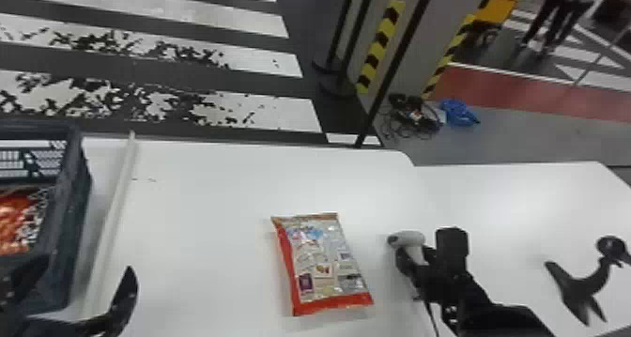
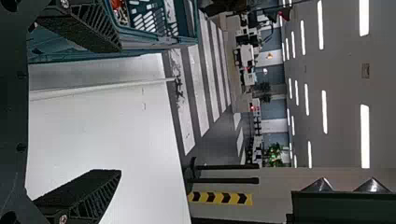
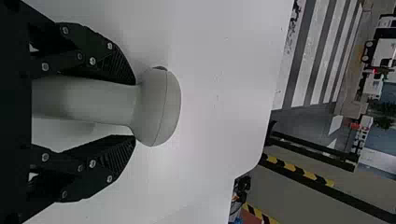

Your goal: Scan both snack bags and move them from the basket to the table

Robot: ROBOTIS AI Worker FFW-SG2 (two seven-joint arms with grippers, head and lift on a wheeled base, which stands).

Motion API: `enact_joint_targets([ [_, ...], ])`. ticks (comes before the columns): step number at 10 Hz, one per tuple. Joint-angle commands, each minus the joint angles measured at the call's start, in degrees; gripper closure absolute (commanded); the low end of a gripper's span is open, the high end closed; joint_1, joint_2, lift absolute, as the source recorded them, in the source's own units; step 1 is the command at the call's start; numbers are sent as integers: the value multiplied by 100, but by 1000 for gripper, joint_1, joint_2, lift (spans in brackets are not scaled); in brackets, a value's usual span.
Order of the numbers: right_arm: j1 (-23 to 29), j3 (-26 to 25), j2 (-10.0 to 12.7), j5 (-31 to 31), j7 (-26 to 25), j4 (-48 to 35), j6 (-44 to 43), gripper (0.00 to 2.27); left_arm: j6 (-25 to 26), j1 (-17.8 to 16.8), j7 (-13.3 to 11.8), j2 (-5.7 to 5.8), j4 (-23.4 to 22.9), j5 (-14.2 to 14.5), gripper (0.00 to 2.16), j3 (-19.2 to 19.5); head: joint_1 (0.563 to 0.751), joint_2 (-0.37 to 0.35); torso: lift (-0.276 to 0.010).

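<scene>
While the right gripper [image 1: 415, 260] holds the scanner [image 1: 407, 239], the left gripper [image 1: 87, 269] has its fingers wide apart near the basket [image 1: 75, 190].
One snack bag [image 1: 324, 265] lies on the table [image 1: 211, 195]; an orange-red bag [image 1: 13, 221] is inside the basket.

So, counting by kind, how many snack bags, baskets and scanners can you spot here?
Snack bags: 2 (one silver-and-red bag on the table, one reddish-orange bag partly visible in the basket)
Baskets: 1
Handheld scanners: 1
Total: 4
</scene>
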Motion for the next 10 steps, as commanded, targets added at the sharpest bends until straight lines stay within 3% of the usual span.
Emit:
enact_joint_targets([
  [1,100,20,50,17,-5,-153,-53,2253,0,-7,8,16,-9,-8,63,-16,695,-350,-98],
  [4,548,-24,217,17,-84,-1068,70,2253,0,-51,16,25,-9,-35,63,-69,695,-350,-98],
  [8,1585,20,762,-89,-146,-2896,579,2253,18,-218,16,43,122,-70,60,-218,695,-350,-98],
  [10,1928,-15,938,-370,-146,-3546,1318,2253,18,-261,25,34,175,-61,60,-262,695,-350,-98],
])
